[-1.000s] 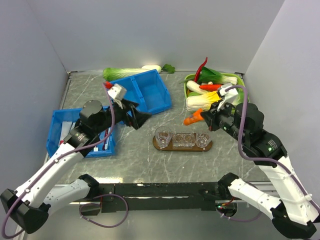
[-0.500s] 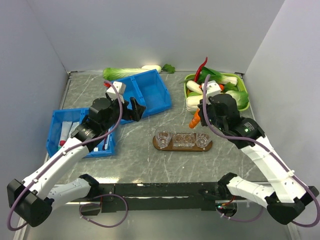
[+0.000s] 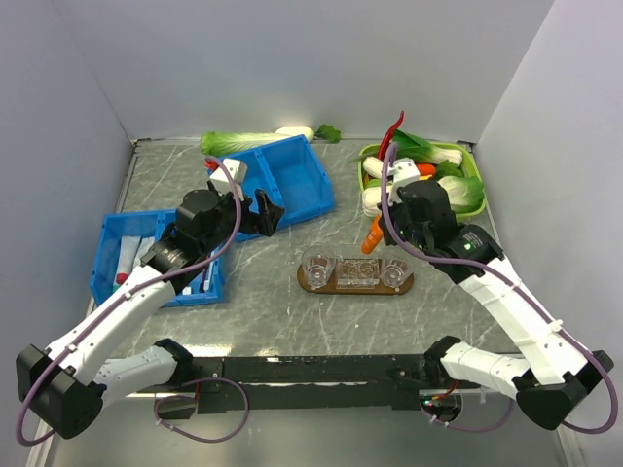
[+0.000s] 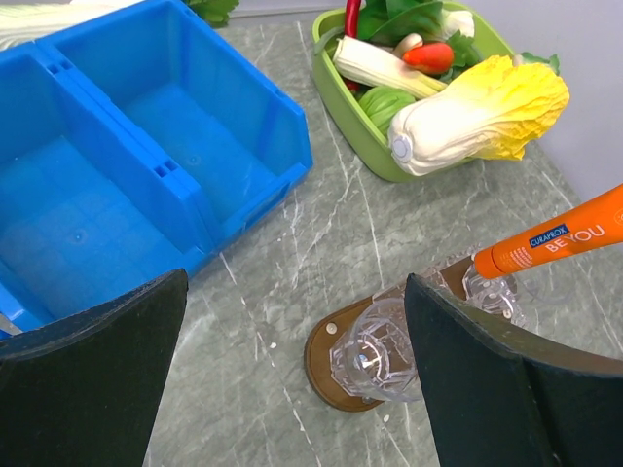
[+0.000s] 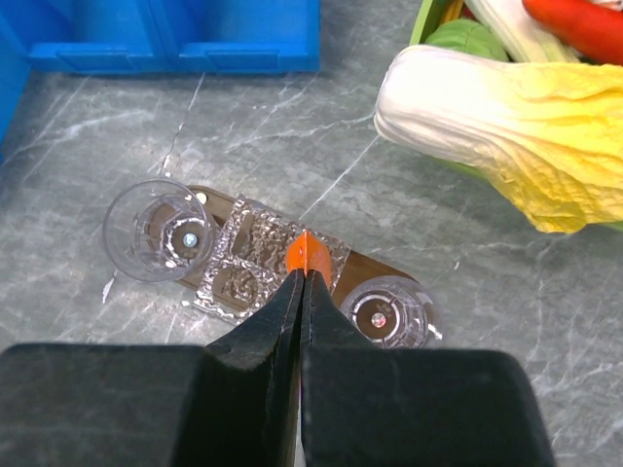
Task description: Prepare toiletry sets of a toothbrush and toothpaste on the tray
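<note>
Since the earlier frame the right arm has come down a little beside the green vegetable tray (image 3: 361,173), so that the right gripper (image 5: 302,280), pinching a slim orange toothpaste tube (image 5: 305,255), points down over the middle of three clear plastic cups (image 3: 356,269) on the dark-brown wooden oblong tray (image 3: 305,281). No set looks finished: every cup appears empty, and further items lie in the near blue plastic bin (image 3: 101,261). The left gripper (image 4: 292,331), spread wide and holding nothing, hovers left of the tray, its forearm reaching over that bin.
</note>
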You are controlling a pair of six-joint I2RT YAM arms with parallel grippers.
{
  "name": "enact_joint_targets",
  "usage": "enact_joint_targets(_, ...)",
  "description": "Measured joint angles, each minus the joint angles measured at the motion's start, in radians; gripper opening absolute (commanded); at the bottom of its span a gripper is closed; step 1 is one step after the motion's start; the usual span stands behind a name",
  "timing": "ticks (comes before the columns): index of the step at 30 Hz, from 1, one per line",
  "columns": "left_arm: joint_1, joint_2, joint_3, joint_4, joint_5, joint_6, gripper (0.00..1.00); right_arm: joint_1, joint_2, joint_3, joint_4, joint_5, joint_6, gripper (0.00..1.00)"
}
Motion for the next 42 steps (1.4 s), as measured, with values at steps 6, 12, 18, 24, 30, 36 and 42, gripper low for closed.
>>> enact_joint_targets(6,0.0,0.013,0.0,0.0,0.006,0.0,0.96,0.0,0.003,-0.018,0.0,-0.007,0.011,0.0)
enact_joint_targets(12,0.0,0.014,0.0,0.0,0.008,0.0,0.96,0.001,0.003,-0.037,-0.001,-0.008,0.021,0.0)
enact_joint_targets(18,0.0,0.021,0.0,0.0,0.015,0.0,0.96,0.001,0.003,-0.046,0.006,-0.007,0.022,0.0)
enact_joint_targets(24,0.0,0.022,0.0,0.0,0.018,0.0,0.96,0.001,0.009,-0.05,0.012,-0.007,0.021,0.0)
enact_joint_targets(30,0.0,0.029,0.0,0.0,0.027,0.0,0.96,0.001,0.029,-0.057,0.019,-0.007,0.021,0.0)
enact_joint_targets(36,0.0,0.032,0.0,0.0,0.032,0.0,0.97,0.002,0.042,-0.066,0.033,-0.001,0.018,0.0)
enact_joint_targets(42,0.0,0.034,0.0,0.0,0.032,0.0,0.96,0.005,0.053,-0.07,0.044,0.005,0.018,0.0)
